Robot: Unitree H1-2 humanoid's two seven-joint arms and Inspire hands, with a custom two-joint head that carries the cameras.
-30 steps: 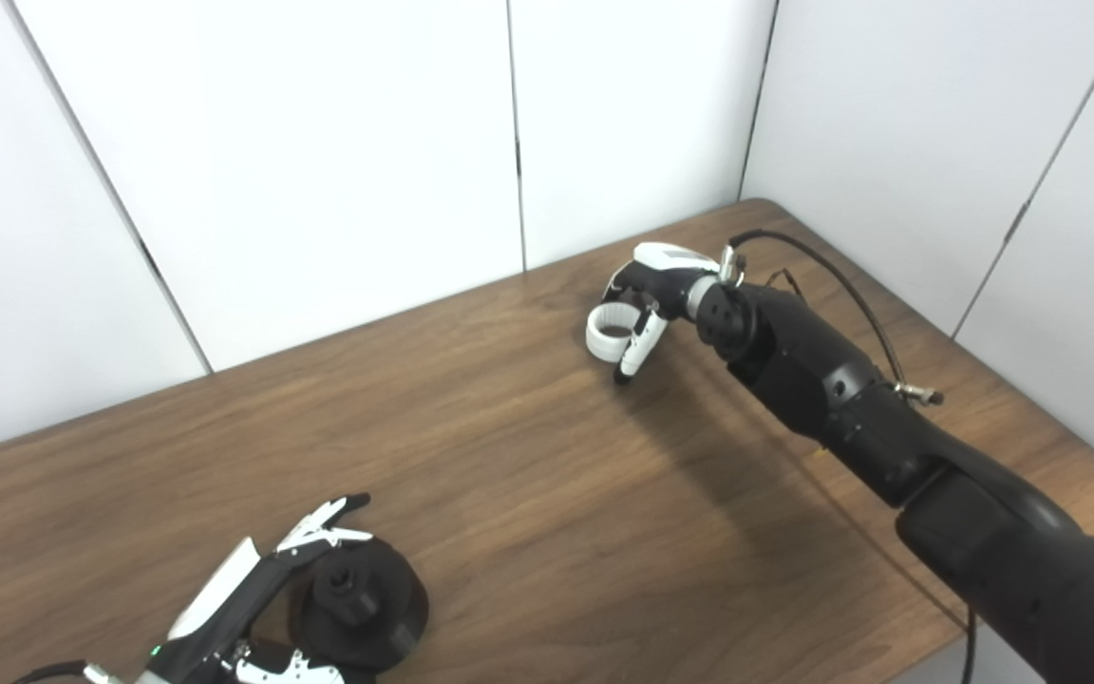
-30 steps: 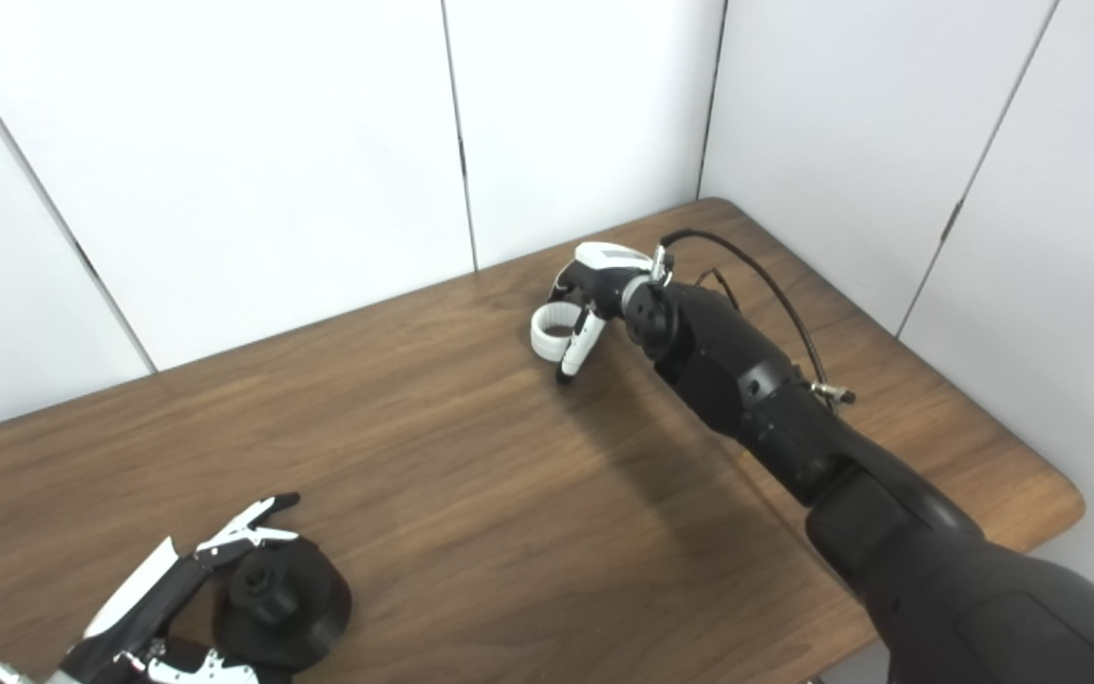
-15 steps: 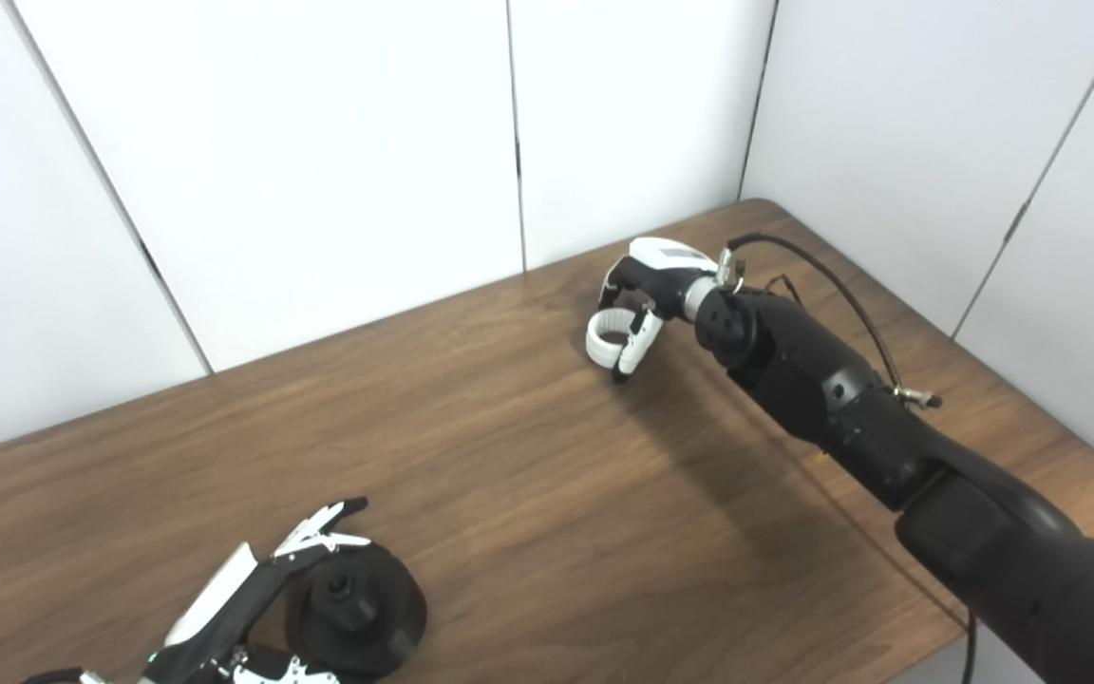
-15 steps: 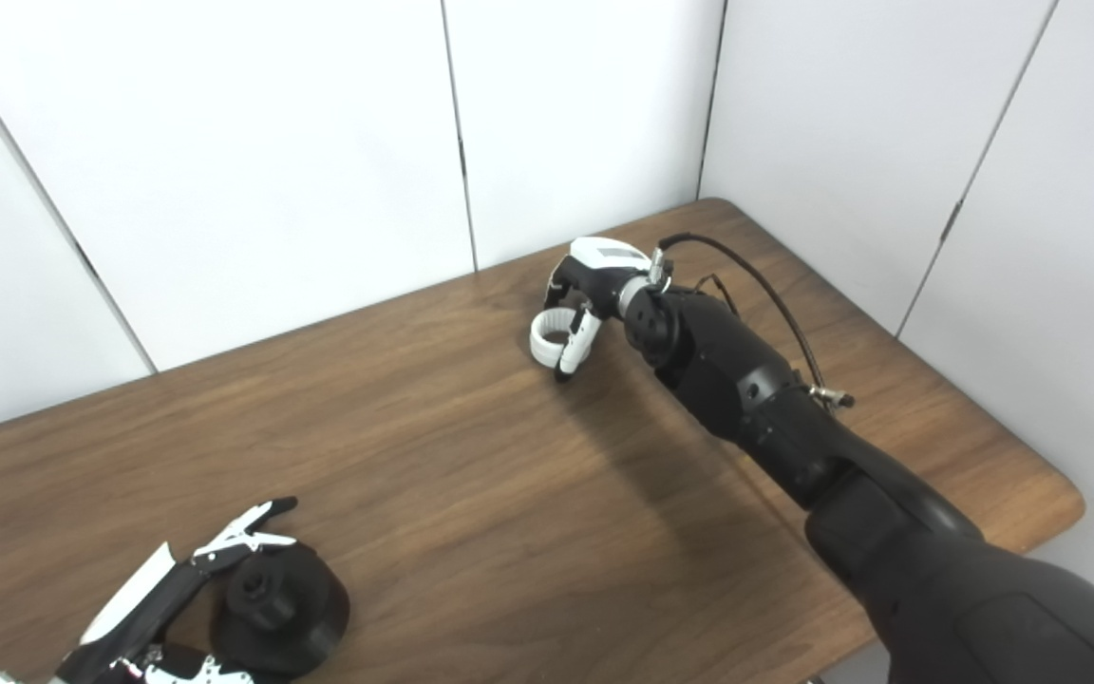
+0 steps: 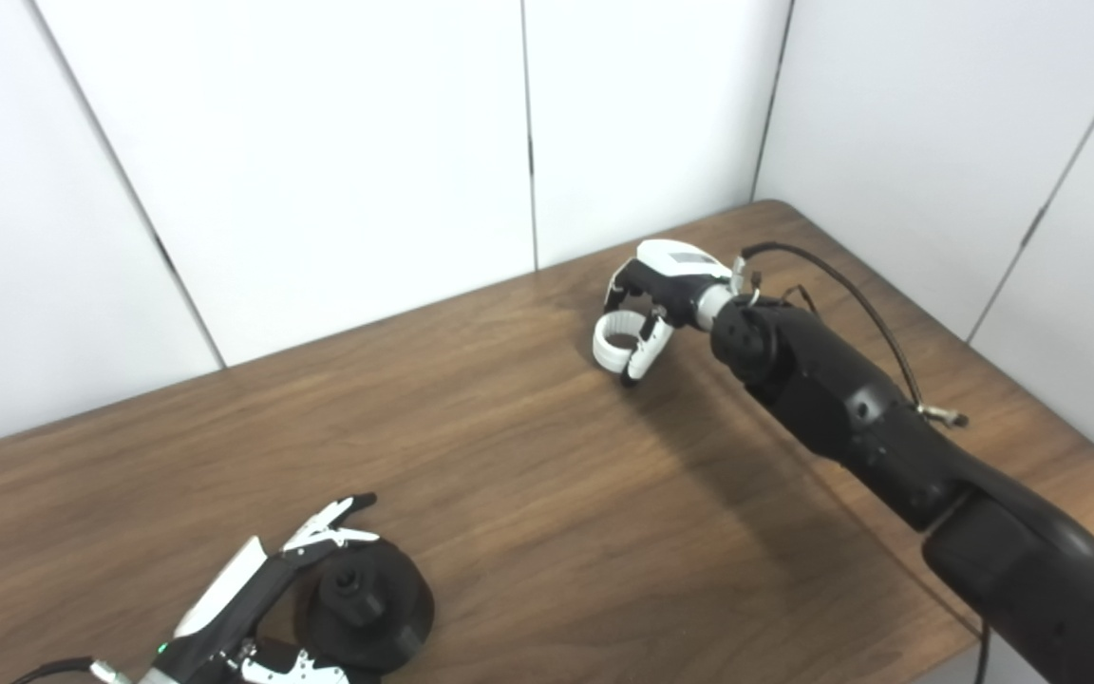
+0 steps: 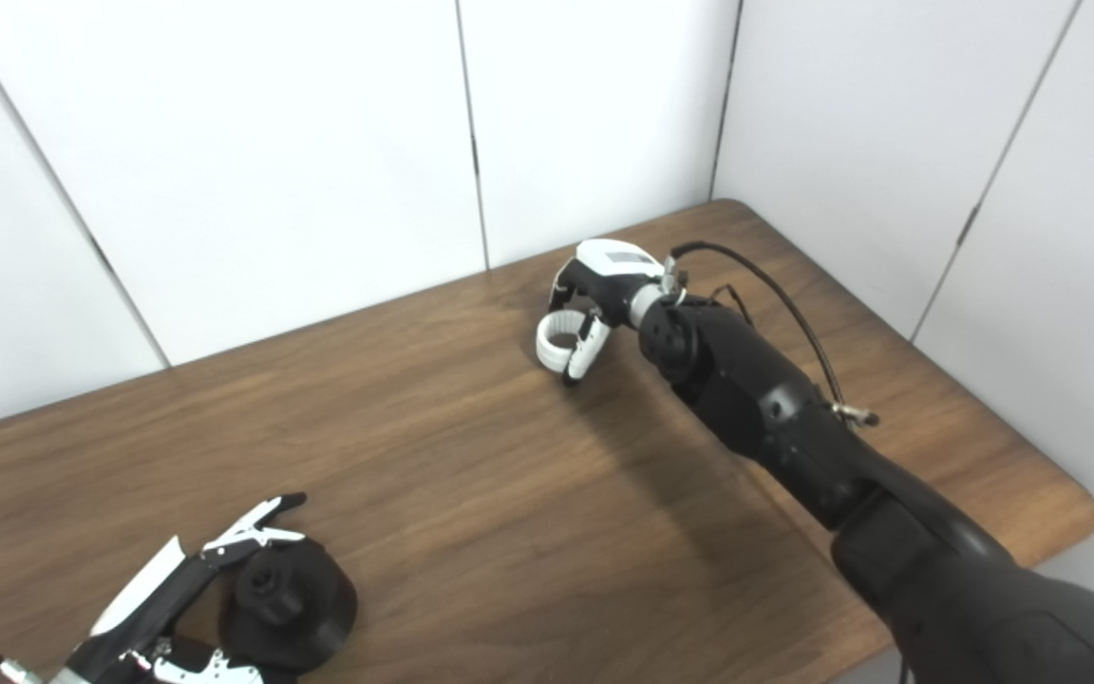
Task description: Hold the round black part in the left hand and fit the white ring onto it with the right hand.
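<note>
While my left hand (image 5: 253,617) cups the round black part (image 5: 364,613), my right hand (image 5: 663,290) curls its fingers around the white ring (image 5: 615,342), ready to carry it over.

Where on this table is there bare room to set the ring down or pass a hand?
Bare wood spans the middle of the table, between the round black part beside the left hand and the white ring at the right hand. Those near-left and far-right patches are the crowded ones.
</note>
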